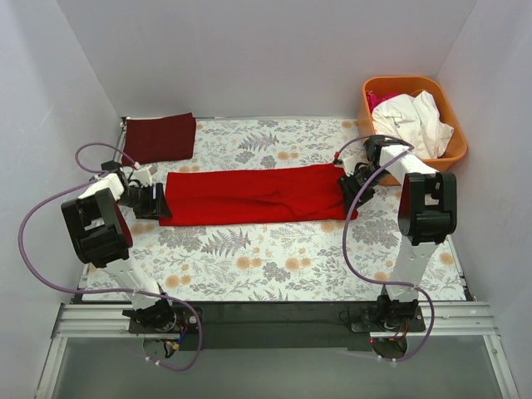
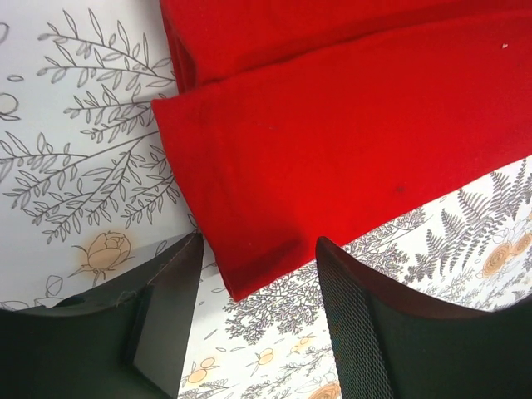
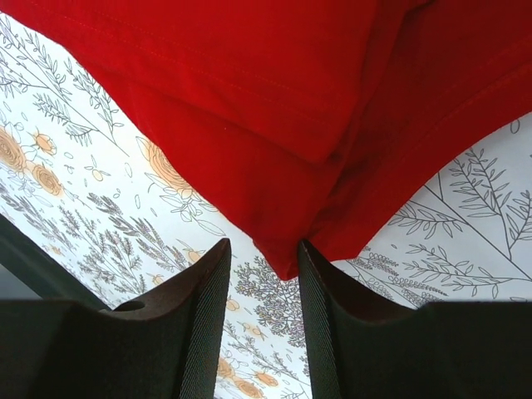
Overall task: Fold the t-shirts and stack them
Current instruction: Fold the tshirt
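Observation:
A bright red t-shirt (image 1: 253, 194) lies folded into a long band across the middle of the floral table. My left gripper (image 1: 160, 202) is open at its left end; in the left wrist view the shirt's corner (image 2: 249, 278) lies just ahead of the gap between my open fingers (image 2: 259, 249). My right gripper (image 1: 351, 193) is open at the right end; the shirt's corner (image 3: 287, 258) points into the gap between its fingers (image 3: 264, 253). A dark red folded t-shirt (image 1: 159, 137) lies at the back left.
An orange basket (image 1: 457, 141) with white and pink garments stands at the back right. The floral tablecloth (image 1: 266, 266) covers the table. White walls close in the left, back and right sides.

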Robot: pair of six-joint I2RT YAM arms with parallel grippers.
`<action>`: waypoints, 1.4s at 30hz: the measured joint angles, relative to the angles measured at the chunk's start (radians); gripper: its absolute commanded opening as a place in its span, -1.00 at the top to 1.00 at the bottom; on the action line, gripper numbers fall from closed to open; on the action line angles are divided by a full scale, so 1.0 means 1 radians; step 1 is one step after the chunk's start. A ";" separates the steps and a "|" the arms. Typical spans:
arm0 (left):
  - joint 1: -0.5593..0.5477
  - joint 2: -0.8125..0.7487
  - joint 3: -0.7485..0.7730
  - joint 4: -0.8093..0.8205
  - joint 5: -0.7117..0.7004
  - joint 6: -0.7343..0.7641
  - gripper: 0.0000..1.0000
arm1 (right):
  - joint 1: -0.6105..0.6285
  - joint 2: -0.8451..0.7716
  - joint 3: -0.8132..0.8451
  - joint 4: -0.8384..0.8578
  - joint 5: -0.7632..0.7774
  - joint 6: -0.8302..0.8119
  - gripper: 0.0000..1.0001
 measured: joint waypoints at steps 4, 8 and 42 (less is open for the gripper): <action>0.000 0.006 0.018 0.000 0.006 -0.008 0.04 | -0.003 0.008 0.003 0.001 -0.003 0.006 0.35; 0.000 0.013 0.035 0.000 0.009 -0.015 0.25 | -0.005 0.009 0.007 0.001 -0.003 0.012 0.66; 0.037 0.022 0.047 -0.103 -0.046 0.037 1.00 | -0.037 -0.039 -0.109 0.003 0.057 -0.058 0.97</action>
